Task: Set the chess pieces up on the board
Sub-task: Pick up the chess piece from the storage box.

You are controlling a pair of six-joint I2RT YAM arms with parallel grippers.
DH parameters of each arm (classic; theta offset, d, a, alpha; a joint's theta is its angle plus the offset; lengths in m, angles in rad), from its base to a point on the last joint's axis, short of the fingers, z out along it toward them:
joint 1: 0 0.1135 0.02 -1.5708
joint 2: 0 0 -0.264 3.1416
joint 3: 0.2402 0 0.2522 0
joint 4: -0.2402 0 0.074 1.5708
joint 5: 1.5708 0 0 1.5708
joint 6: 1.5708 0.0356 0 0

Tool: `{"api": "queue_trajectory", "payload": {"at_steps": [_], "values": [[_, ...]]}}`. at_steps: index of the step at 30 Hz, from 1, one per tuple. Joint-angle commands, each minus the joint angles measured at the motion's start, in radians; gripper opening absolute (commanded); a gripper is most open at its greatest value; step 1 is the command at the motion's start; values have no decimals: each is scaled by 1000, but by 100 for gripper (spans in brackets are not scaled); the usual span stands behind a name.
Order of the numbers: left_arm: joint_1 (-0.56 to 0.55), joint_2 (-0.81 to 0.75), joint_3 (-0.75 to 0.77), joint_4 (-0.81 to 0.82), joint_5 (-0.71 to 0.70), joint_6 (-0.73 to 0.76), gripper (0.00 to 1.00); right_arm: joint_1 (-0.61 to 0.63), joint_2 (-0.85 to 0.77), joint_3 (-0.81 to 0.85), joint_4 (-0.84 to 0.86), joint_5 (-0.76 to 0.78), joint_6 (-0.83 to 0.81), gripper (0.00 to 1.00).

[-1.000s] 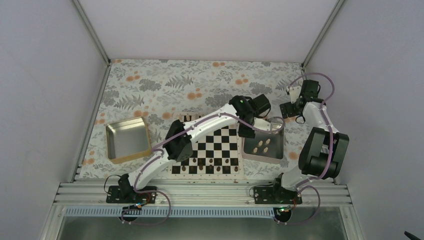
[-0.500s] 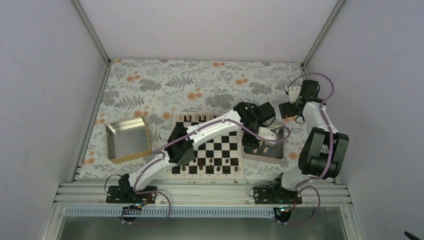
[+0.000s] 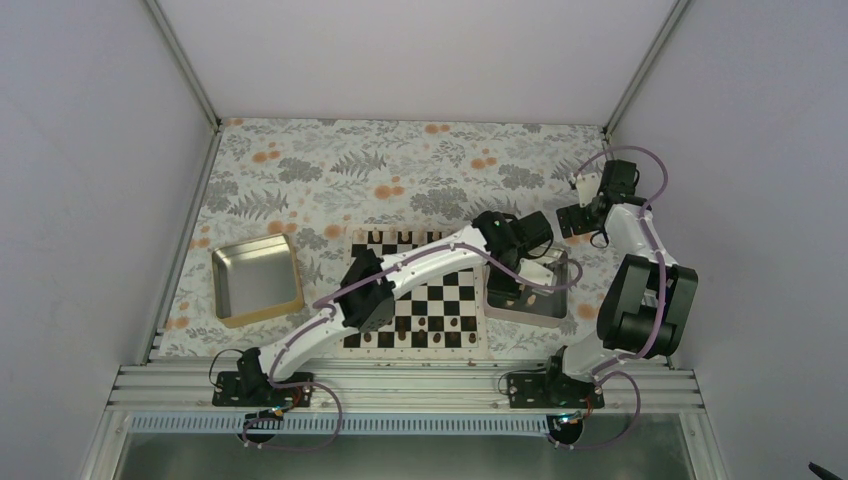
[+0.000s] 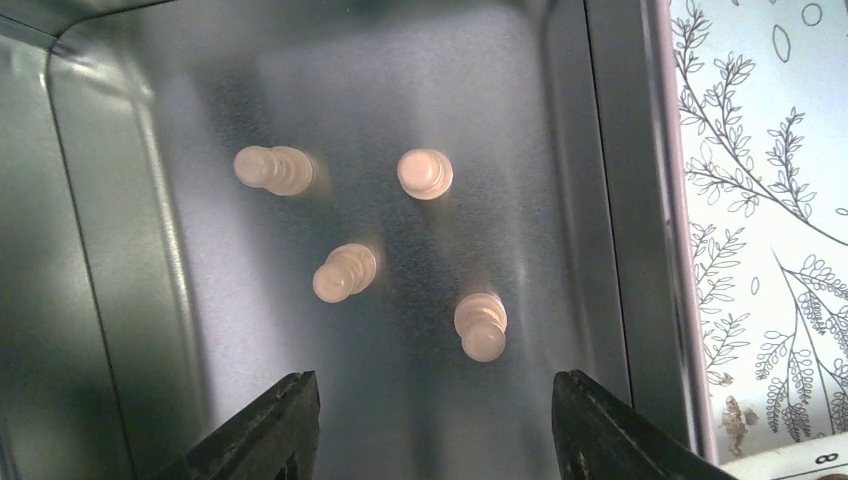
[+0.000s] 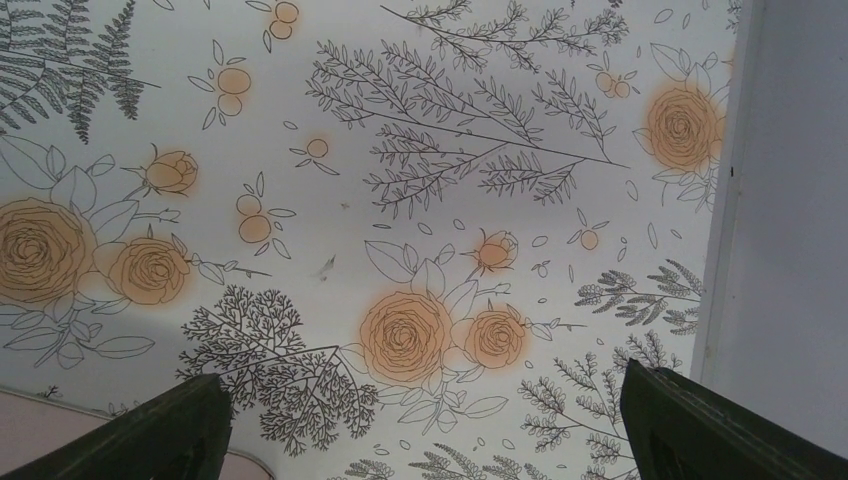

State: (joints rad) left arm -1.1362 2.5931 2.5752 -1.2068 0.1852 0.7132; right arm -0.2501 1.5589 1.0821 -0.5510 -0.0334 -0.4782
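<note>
Left claw spread, tray walls flanking

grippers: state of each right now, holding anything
Left gripper: open, empty, over four pale tan wooden chess pieces in the square steel tray.
Right gripper: open, holding nothing.

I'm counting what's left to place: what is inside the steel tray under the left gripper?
Four pale chess pieces, spaced apart, on the steel tray floor. The left gripper fingers cover parts of the near strip.
</note>
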Motion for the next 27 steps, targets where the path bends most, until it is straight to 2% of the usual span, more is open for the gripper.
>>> {"api": "queue_trajectory", "payload": {"at_steps": [1, 15, 27], "values": [[-10, 27, 21, 24, -10, -7, 58, -1, -11, 15, -2, -19, -3, 100], [-16, 58, 13, 16, 10, 3, 46, -1, -14, 16, -8, -35, -9, 100], [-23, 68, 6, 27, 28, 17, 45, 1, -17, 16, -10, -37, -10, 100]]}}
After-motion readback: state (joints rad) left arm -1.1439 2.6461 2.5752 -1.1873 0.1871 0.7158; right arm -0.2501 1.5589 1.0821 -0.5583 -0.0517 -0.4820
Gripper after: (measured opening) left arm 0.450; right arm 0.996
